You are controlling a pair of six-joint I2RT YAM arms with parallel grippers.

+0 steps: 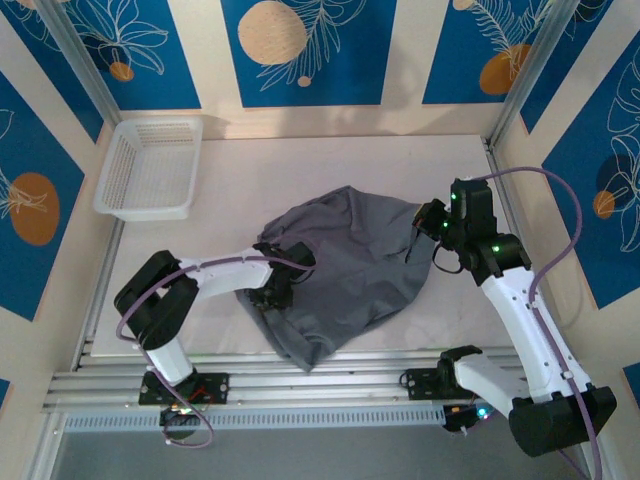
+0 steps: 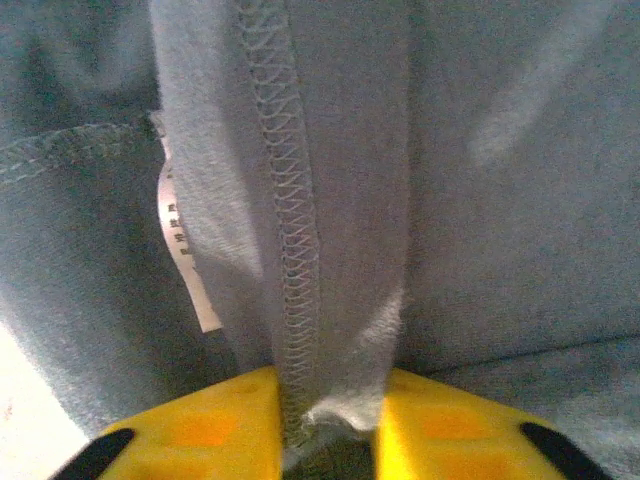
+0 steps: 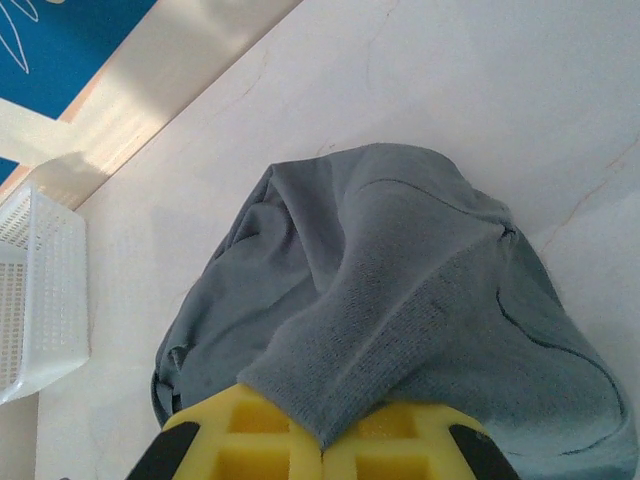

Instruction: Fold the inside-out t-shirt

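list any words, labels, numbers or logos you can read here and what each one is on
Small white sewn-in tag beside a stitched seam of the slate-grey cotton t-shirt: a column of dark printed marks, too blurred to read.
Blue wall panels: white leaf outlines and orange circles, no words.
No other readable text, brand, number or sign.
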